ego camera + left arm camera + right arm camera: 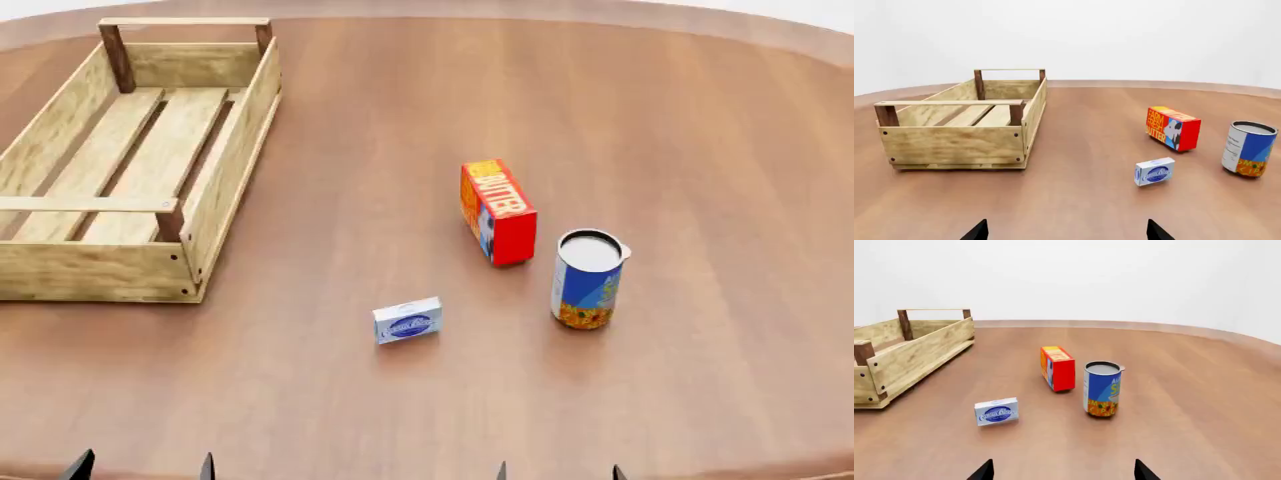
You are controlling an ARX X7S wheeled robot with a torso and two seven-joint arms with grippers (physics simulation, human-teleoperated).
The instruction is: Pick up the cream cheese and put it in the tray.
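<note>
On the tabletop, the cream cheese stands apart from tray: likely light, rigid carton; grasp across its narrow faces. Both grippers, left and right, released.

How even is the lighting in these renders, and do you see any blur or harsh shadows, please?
Head view: soft, even light, faint shadows under the cream cheese and can. Both wrist views: sharp throughout, no glare; the table edge curves, suggesting wide-angle distortion.
</note>
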